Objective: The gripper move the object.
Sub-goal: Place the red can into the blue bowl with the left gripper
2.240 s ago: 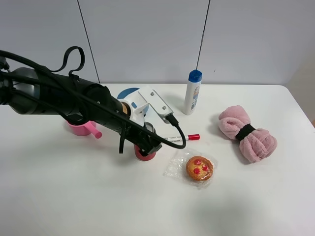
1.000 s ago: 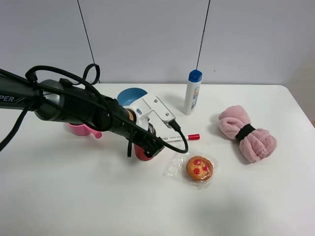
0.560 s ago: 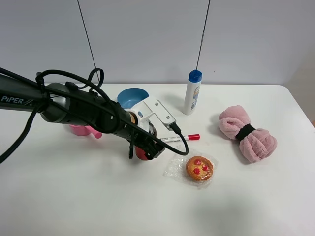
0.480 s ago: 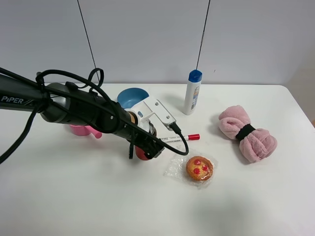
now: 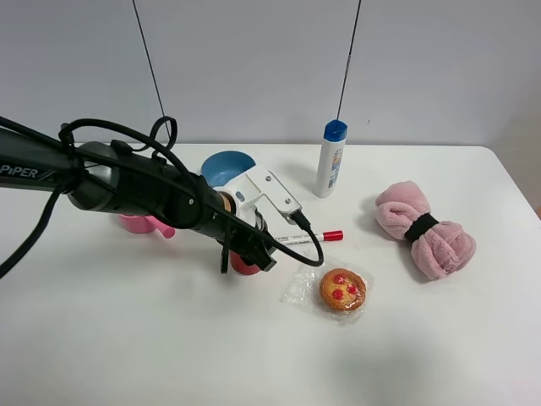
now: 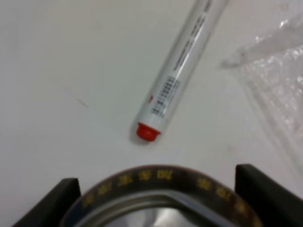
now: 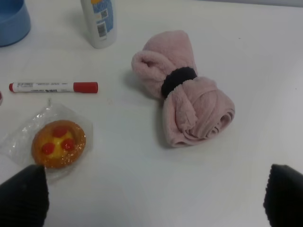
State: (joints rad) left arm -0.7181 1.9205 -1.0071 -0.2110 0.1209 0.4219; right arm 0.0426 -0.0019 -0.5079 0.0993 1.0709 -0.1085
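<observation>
The red can (image 5: 243,266) stands on the white table (image 5: 127,338), left of a wrapped tart. My left gripper (image 5: 248,254) is shut on it; the black jaws and cables hide most of the can. In the left wrist view the can's silver top and dark rim band (image 6: 156,177) sit between the two black fingers (image 6: 64,198). My right gripper (image 7: 154,198) is open and empty, above the table to the right of the tart. It is out of the exterior high view.
A red-capped marker (image 5: 308,238) lies just beyond the can. The wrapped tart (image 5: 342,289) lies to its right. A blue bowl (image 5: 226,166) and a pink cup (image 5: 139,223) stand behind the left arm. A white bottle (image 5: 331,159) and a pink towel roll (image 5: 425,228) are farther right.
The left arm has changed its pose and uncovered the blue bowl. The can has stayed between the jaws and shifted only slightly to the left.
</observation>
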